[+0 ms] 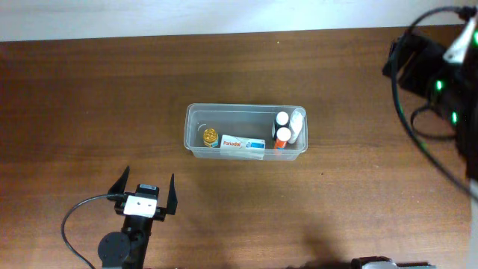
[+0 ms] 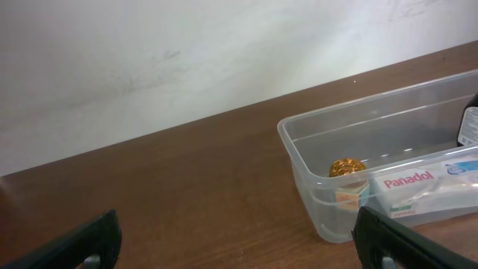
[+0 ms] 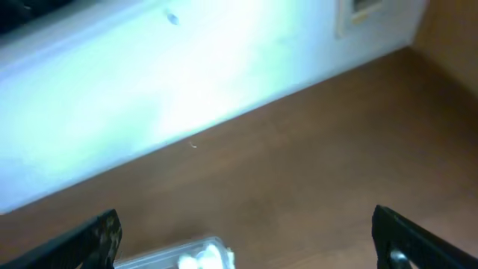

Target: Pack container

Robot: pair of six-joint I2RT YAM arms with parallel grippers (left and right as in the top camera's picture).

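Note:
The clear container (image 1: 246, 107) stands mid-table. Inside lie a gold foil ball (image 1: 210, 137), a white Panadol box (image 1: 243, 144), two small bottles with white caps (image 1: 282, 119) and a white tube (image 1: 297, 123). My left gripper (image 1: 146, 193) sits near the front edge, left of and in front of the container, open and holding nothing. Its wrist view shows the container's near corner (image 2: 299, 149), the ball (image 2: 347, 167) and the box (image 2: 418, 187) ahead to the right. My right gripper (image 3: 246, 243) is open and empty, raised high at the back right, well away from the container.
The right arm's dark body and cables (image 1: 437, 71) fill the back right corner. A black cable (image 1: 75, 220) loops beside the left arm. A pale wall (image 2: 187, 60) runs along the table's far edge.

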